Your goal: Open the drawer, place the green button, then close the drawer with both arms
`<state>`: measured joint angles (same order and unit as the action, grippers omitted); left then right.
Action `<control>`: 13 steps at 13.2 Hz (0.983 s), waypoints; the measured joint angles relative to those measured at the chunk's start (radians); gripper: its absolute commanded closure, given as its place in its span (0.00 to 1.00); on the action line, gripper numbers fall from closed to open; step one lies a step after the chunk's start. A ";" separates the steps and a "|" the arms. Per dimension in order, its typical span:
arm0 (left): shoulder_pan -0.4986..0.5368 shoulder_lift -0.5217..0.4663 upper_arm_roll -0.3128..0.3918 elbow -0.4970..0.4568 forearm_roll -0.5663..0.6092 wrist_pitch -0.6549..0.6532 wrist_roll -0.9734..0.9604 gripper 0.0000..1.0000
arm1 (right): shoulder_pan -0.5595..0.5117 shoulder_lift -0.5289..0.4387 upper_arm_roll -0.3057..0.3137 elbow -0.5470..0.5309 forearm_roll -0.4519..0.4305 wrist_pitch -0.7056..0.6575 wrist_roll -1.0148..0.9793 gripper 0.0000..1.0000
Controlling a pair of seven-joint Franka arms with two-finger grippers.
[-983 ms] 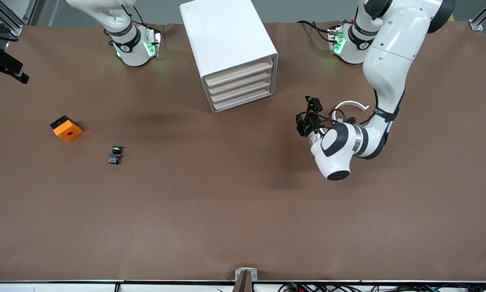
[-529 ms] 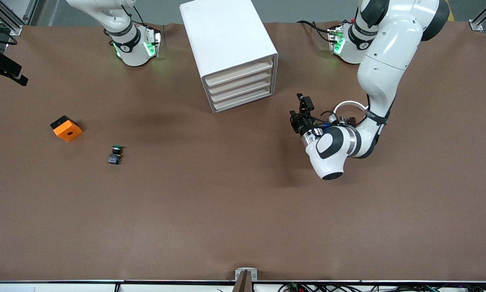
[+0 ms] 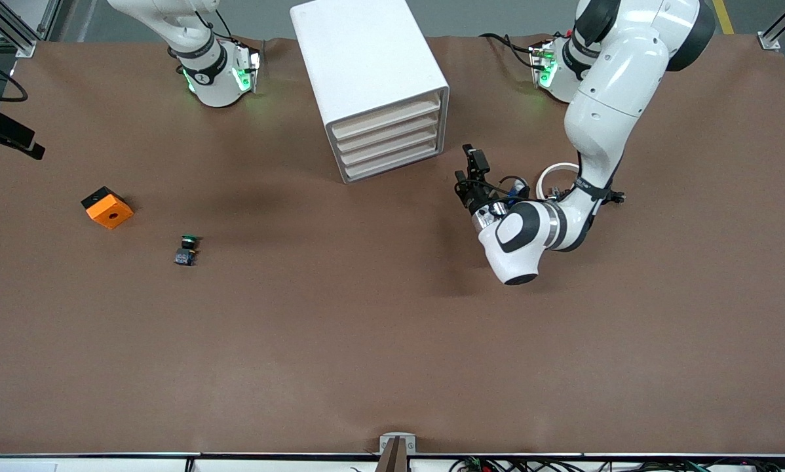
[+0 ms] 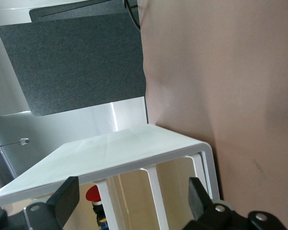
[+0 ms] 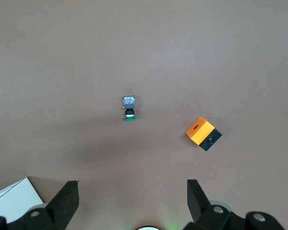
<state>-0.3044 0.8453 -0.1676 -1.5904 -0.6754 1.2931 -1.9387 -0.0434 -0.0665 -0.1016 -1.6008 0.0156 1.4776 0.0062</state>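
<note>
- The left arm's black two-finger gripper (image 3: 469,172) has swung over the last second from the open brown table toward the white boxy cabinet (image 3: 366,72), and now hangs over the table just off the cabinet's front corner, at the left arm's end of the drawer stack.
- Its fingers (image 4: 63,199) stand wide apart with nothing between them; in the left wrist view the cabinet's white top and open frame fill the space ahead of them.
- All four wide shallow white drawers with cream front strips (image 3: 387,139) are shut, so I judge the opening step to be in approach only, with no contact yet.
- The right arm moves high over the table; its gripper (image 5: 133,199) shows at the left edge of the front view and in its own wrist view, fingers spread and empty, looking down on the parts below.
- The tiny push-button switch with green cap, black body and blue base (image 3: 186,250) has not shifted: it lies on the table well apart from the cabinet, toward the right arm's end.
- The orange cube with a hole (image 3: 107,208) sits near the button, also unmoved.
- Next comes lining the left fingers up on one drawer front; a skewed approach could nudge the cabinet.
</note>
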 measured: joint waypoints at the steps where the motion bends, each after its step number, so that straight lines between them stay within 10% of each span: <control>1: -0.004 0.003 0.000 0.000 -0.010 0.000 -0.010 0.00 | -0.003 0.006 -0.001 0.001 0.000 0.003 0.000 0.00; 13: -0.073 0.036 0.000 0.036 -0.078 0.016 -0.030 0.00 | -0.021 0.110 -0.001 0.013 -0.001 0.045 -0.059 0.00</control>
<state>-0.3772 0.8815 -0.1681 -1.5539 -0.7530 1.3096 -1.9691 -0.0640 0.0432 -0.1027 -1.5879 0.0149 1.5228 -0.0530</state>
